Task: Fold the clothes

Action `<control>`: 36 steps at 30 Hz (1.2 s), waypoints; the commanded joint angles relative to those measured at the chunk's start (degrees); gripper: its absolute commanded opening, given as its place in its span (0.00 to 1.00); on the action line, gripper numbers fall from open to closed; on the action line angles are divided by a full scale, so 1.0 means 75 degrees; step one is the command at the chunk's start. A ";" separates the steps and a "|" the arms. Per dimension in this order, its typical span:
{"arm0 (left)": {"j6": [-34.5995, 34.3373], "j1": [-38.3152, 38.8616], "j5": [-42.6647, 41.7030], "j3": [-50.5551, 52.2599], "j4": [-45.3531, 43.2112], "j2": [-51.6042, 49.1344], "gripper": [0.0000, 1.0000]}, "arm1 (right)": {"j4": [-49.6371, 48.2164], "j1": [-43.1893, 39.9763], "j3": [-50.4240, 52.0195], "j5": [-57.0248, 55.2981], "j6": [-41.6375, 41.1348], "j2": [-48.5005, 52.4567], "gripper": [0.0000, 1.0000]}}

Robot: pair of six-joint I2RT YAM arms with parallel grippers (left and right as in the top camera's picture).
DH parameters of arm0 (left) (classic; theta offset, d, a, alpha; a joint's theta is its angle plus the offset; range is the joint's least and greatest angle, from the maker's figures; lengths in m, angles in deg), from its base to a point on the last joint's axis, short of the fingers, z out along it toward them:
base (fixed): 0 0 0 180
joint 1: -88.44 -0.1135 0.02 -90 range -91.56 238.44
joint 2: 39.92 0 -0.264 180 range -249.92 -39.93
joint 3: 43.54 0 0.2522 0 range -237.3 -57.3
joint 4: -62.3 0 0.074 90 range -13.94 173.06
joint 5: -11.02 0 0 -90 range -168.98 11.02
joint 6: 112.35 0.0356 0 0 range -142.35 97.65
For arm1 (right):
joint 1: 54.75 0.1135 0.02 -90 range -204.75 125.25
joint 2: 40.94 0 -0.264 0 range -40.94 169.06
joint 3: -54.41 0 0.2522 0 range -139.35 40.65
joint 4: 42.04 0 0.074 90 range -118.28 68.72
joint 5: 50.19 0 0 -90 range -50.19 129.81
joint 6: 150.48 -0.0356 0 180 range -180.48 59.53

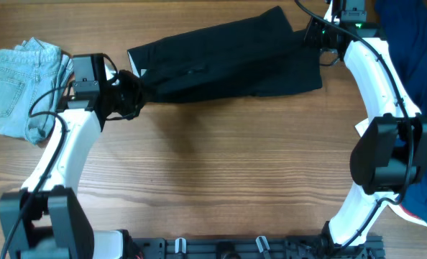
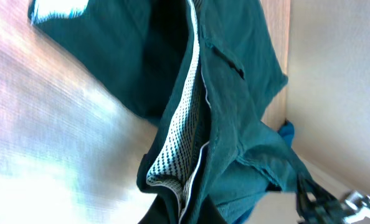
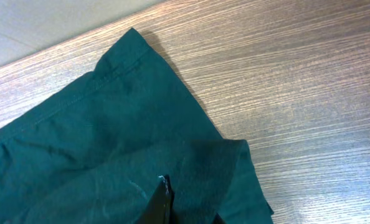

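Observation:
The black garment [image 1: 228, 61] lies stretched across the far middle of the table, folded lengthwise. My left gripper [image 1: 131, 95] is shut on its left end, where the waistband and its mesh lining [image 2: 179, 149] bunch up in the left wrist view. My right gripper [image 1: 315, 37] is shut on the garment's right end; the right wrist view shows a fold of the dark fabric [image 3: 110, 143] pinched at the fingertip [image 3: 163, 199]. A light-blue denim garment [image 1: 19, 90] lies at the far left. A navy-with-red garment [image 1: 415, 43] lies at the right edge.
The wooden table [image 1: 228, 173] stretches bare in front of the black garment. The two arm bases stand at the near edge. The table's far edge runs close behind the right gripper [image 3: 60, 43].

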 commanded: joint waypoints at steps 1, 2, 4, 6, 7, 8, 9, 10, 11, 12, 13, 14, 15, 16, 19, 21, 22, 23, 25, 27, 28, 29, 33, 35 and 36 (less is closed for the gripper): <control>-0.0332 -0.0099 -0.0291 -0.0052 0.0201 0.0874 0.04 | -0.0041 -0.0093 -0.0163 -0.0332 0.0143 0.0125 0.04; -0.0329 -0.0099 -0.0286 -0.0052 0.0210 0.1177 0.04 | -0.0032 -0.0090 -0.0163 -0.0332 0.0146 0.0125 0.04; -0.0329 -0.0099 -0.0216 -0.0052 0.0571 0.1792 0.04 | -0.0026 -0.0090 -0.0163 -0.0332 0.0149 0.0125 0.04; -0.0321 -0.0052 0.0099 -0.0052 0.1760 0.2238 0.04 | 0.0067 -0.0090 -0.0163 -0.0329 0.0146 0.0125 0.04; -0.0251 -0.0032 0.0294 -0.0052 0.2250 0.2320 0.04 | 0.0134 -0.0090 -0.0163 -0.0323 0.0146 0.0125 0.04; -0.0090 -0.0009 0.0551 -0.0052 0.2771 0.2346 0.04 | 0.0175 -0.0090 -0.0163 -0.0303 0.0149 0.0125 0.04; -0.0093 -0.0003 0.0848 -0.0052 0.3025 0.2323 0.04 | 0.0175 -0.0090 -0.0163 -0.0303 0.0146 0.0125 0.04; -0.0099 -0.0003 0.1125 -0.0052 0.3066 0.2317 0.04 | 0.0154 -0.0082 -0.0163 -0.0303 0.0146 0.0125 0.04; -0.0099 0.0003 0.1667 -0.0052 0.3042 0.2308 0.04 | 0.0140 -0.0070 -0.0163 -0.0303 0.0146 0.0125 0.04; -0.0099 0.0003 0.2154 -0.0052 0.3010 0.2273 0.04 | 0.0134 -0.0067 -0.0163 -0.0300 0.0143 0.0125 0.04; -0.0102 0.0003 0.2582 -0.0052 0.2970 0.2224 0.04 | 0.0125 -0.0041 -0.0163 -0.0303 0.0146 0.0125 0.04; -0.0102 0.0003 0.3054 -0.0052 0.2897 0.2098 0.04 | 0.0111 -0.0017 -0.0163 -0.0303 0.0146 0.0125 0.04; -0.0099 0.0003 0.3340 -0.0052 0.2731 0.1915 0.04 | 0.0064 0.0015 -0.0163 -0.0303 0.0149 0.0125 0.04; -0.0096 0.0003 0.3389 -0.0052 0.2489 0.1737 0.04 | 0.0023 0.0041 -0.0163 -0.0303 0.0146 0.0125 0.04; -0.0099 0.0003 0.3383 -0.0052 0.1507 0.0935 0.04 | -0.0149 0.0090 -0.0163 -0.0303 0.0131 0.0128 0.04; -0.0099 0.0003 0.3378 -0.0052 0.0769 0.0382 0.04 | -0.0233 0.0105 -0.0163 -0.0303 0.0131 0.0140 0.04; -0.0099 0.0003 0.3383 -0.0052 0.0341 0.0117 0.04 | -0.0271 0.0105 -0.0163 -0.0303 0.0131 0.0143 0.04; -0.0099 0.0000 0.3383 -0.0052 -0.0076 -0.0073 0.04 | -0.0332 0.0111 -0.0163 -0.0303 0.0134 0.0143 0.04; -0.0099 0.0003 0.3383 -0.0052 -0.0848 -0.0300 0.04 | -0.0475 0.0111 -0.0163 -0.0303 0.0134 0.0169 0.04; -0.0099 0.0003 0.3389 -0.0052 -0.1341 -0.0446 0.04 | -0.0533 0.0111 -0.0163 -0.0291 0.0131 0.0277 0.04; -0.0099 0.0003 0.3392 -0.0052 -0.1492 -0.0513 0.04 | -0.0533 0.0111 -0.0163 -0.0213 0.0131 0.0353 0.04; -0.0099 0.0003 0.3389 -0.0052 -0.1629 -0.0600 0.04 | -0.0536 0.0119 -0.0163 -0.0093 0.0140 0.0431 0.05; -0.0099 0.0003 0.3416 -0.0052 -0.2063 -0.1017 0.04 | -0.0857 0.0184 -0.0163 -0.0055 0.0149 0.0641 0.05; -0.0099 0.0003 0.3416 -0.0052 -0.2323 -0.1148 0.06 | -0.0918 0.0213 -0.0163 -0.0050 0.0143 0.0673 0.06; -0.0099 0.0003 0.3416 -0.0052 -0.2407 -0.1183 0.06 | -0.0979 0.0227 -0.0163 -0.0050 0.0149 0.0699 0.06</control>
